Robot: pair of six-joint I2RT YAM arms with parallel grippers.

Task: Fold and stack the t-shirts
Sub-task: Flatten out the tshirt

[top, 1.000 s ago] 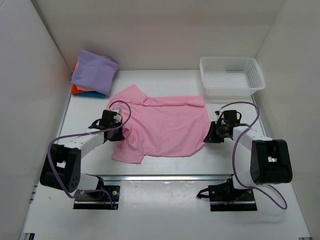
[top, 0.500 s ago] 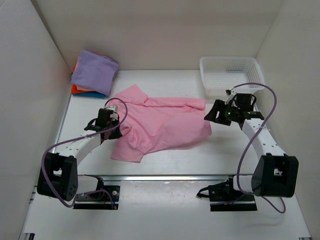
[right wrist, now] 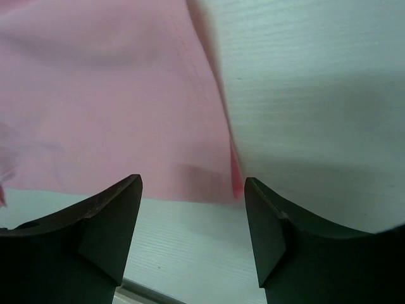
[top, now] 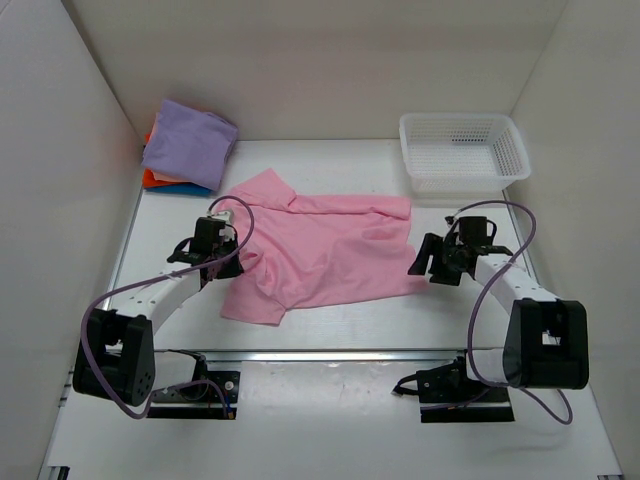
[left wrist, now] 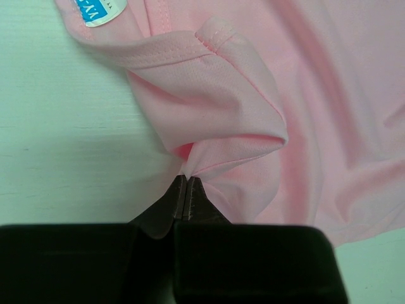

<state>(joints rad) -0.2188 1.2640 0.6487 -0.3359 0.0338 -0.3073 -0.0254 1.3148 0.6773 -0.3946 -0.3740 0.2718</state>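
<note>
nearest to me, my left gripper (top: 224,262) is sitting over the left side of the bench (top: 330,330), jaws squeezed tight together and pinching a small fold of the pink t-shirt (top: 330,250) right at its left edge. in the left wrist view the cloth is bunching up at my fingertips, and a small label (left wrist: 99,10) with blue print is showing at the top left corner.

my right gripper (top: 425,262) is hanging near the right side of the bench with its jaws spread wide and nothing between them. in the right wrist view the shirt's near right corner is lying flat just beyond the gap between my fingers.

the t-shirt itself is lying spread across the middle of the bench, collar pointing to the far left.

further back, a lavender shirt (top: 190,140) is sitting folded on top of an orange shirt (top: 152,178) and a blue shirt (top: 197,187) in the far left corner. a white mesh basket (top: 465,172) is sitting in the far right corner.
</note>
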